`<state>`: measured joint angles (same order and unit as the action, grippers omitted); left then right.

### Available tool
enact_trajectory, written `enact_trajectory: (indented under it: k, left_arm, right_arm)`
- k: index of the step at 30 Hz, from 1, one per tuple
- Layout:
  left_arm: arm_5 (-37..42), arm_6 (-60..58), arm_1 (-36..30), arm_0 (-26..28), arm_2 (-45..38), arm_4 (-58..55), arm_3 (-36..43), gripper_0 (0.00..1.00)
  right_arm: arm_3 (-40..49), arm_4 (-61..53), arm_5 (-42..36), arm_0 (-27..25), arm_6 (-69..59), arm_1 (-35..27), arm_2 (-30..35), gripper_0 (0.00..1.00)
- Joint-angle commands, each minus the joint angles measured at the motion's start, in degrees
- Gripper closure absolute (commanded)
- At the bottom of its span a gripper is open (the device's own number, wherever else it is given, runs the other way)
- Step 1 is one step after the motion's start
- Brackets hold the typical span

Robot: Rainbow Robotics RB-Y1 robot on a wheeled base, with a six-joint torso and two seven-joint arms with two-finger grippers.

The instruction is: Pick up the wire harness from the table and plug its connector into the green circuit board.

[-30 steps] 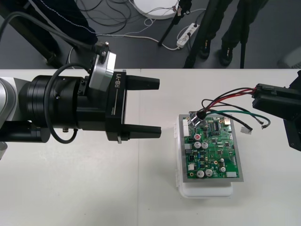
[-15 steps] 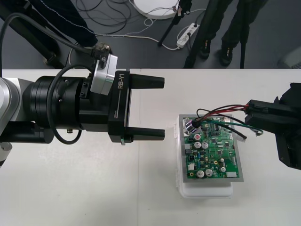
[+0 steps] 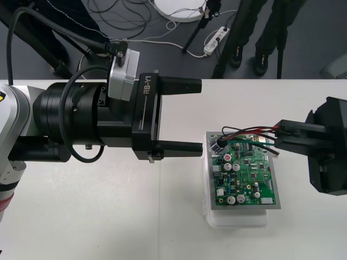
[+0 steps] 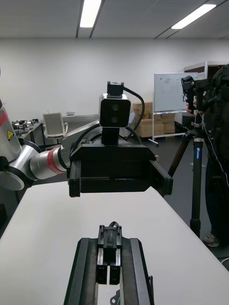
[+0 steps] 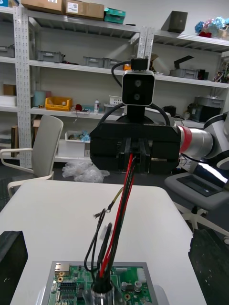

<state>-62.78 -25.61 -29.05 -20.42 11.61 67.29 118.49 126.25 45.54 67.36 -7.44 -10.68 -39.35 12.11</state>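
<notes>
The step in hand is carrying the plug to the board; nothing is plugged in yet. The right hand [image 3: 277, 136] reaches in from the right, just off the far right corner of the circuit board [image 3: 246, 176], clenched on the wire harness [image 3: 246, 131]. In the right wrist view a small black piece, which looks like the plug [image 4: 109, 257], sits between its fingers. From there the red, black and green wires run left across the far edge of the board to the round metal socket [image 3: 217, 145], which hangs at the board's far left corner, touching it or just above; I cannot tell which. Two loose wire ends [image 5: 102, 212] dangle in the air between the right hand and the board.

The left hand [image 3: 187, 115] is released, with its fingers spread wide. It stands above the table [image 3: 81, 216] just left of the board, pointing right towards it and holding nothing.

As I judge it, the next move calls for the left hand to steady the harness near the socket end, so that the right hand can turn the plug down and line it up with its place on the board. The slack wires could drag or twist the plug off line.

The only readable writing is "RB-Y1", on the side of the left hand. The print on the board cannot be read.
</notes>
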Motion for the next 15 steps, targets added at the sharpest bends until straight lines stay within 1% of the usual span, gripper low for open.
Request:
enact_trajectory:
  k: [1, 6, 10, 15]
  left_arm:
    - [2.7, 2.1, 1.2, -2.7, 1.1, -0.8, 0.5, 0.0]
    - [2.7, 2.2, 1.2, -3.0, 1.1, -0.9, 0.5, 0.0]
    - [2.7, 2.2, 1.2, -3.0, 1.1, -0.9, 0.5, 0.0]
    - [2.7, 2.1, 1.2, -2.9, 1.1, -0.8, 0.4, 0.0]
  right_arm:
    - [-1.4, -0.5, 0.2, 3.6, 4.7, 2.4, -3.8, 1.0]
    - [-1.4, -0.2, 0.1, 4.8, 4.7, 4.1, -4.5, 1.0]
    - [-1.2, -0.2, -0.8, 5.3, 5.3, 5.3, -6.4, 1.0]
    - [-1.0, 2.5, -1.5, 6.7, 5.7, 6.5, -7.1, 1.0]
